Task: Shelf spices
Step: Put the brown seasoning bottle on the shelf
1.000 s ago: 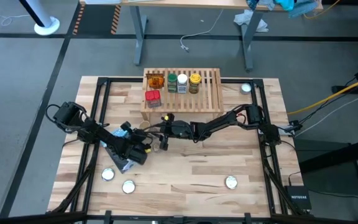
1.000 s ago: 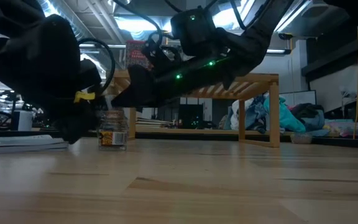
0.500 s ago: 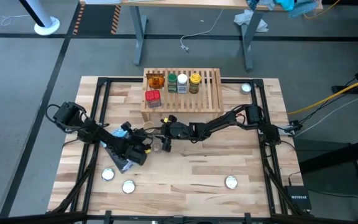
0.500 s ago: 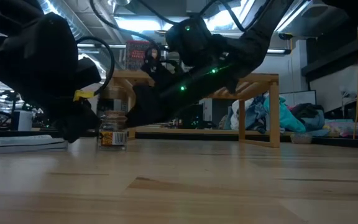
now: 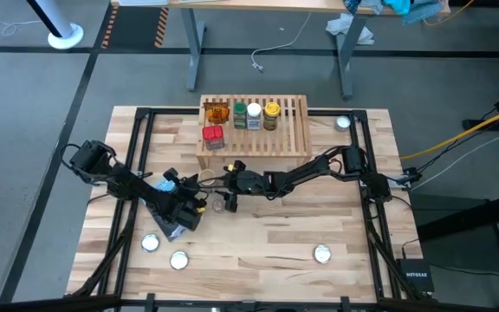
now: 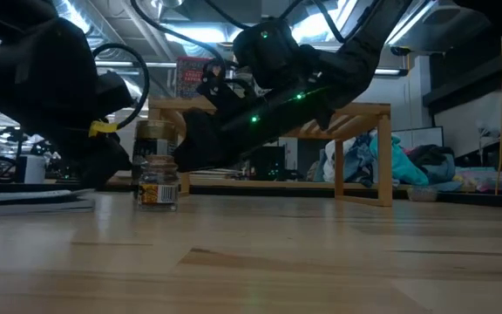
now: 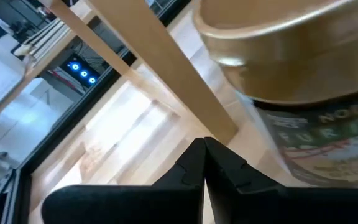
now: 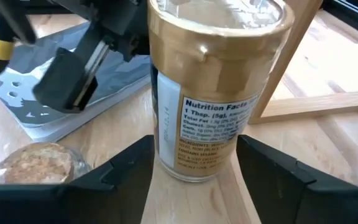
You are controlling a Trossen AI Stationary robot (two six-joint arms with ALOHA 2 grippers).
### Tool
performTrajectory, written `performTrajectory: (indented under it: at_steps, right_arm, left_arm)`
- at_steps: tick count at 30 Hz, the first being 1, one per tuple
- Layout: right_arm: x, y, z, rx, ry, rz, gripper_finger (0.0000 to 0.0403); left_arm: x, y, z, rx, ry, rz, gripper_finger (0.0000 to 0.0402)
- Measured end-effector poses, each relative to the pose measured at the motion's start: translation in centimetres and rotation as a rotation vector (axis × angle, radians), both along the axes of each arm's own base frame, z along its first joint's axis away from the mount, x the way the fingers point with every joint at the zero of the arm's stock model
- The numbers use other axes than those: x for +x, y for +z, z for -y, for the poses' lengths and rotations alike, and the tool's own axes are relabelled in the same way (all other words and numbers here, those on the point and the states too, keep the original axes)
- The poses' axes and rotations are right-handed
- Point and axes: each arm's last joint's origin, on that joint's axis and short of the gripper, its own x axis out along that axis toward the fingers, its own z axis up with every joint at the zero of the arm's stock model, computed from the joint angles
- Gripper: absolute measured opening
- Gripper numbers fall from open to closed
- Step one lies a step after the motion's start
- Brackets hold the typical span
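Your gold-lidded jar (image 8: pixel 213 87) stands on the table (image 5: pixel 319 217) before the shelf (image 5: pixel 293 130). The right gripper (image 8: pixel 194 165) has widened, fingers now straddling it without contact; the shut left gripper (image 7: pixel 204 163) has backed off.

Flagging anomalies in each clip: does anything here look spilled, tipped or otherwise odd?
Nothing spilled or tipped. The gold-lidded jar stands upright inside the open right claw. Only oddity: the shut left claw crowds close beside that jar.
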Motion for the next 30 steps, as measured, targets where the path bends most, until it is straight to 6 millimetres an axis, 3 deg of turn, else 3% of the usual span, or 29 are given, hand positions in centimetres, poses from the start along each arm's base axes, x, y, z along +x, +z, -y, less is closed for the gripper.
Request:
performTrajectory:
  at_steps: [11,30]
  right_arm:
    - [0.1,0.3,0.0,0.000,-0.002,0.030,0.0244]
    - [0.2,0.5,0.0,0.000,-0.004,0.062,0.0244]
  left_arm:
    - [0.5,0.1,-1.0,0.023,0.041,0.005,0.0000]
    - [1.8,0.1,-0.5,-0.043,-0.019,0.048,0.0000]
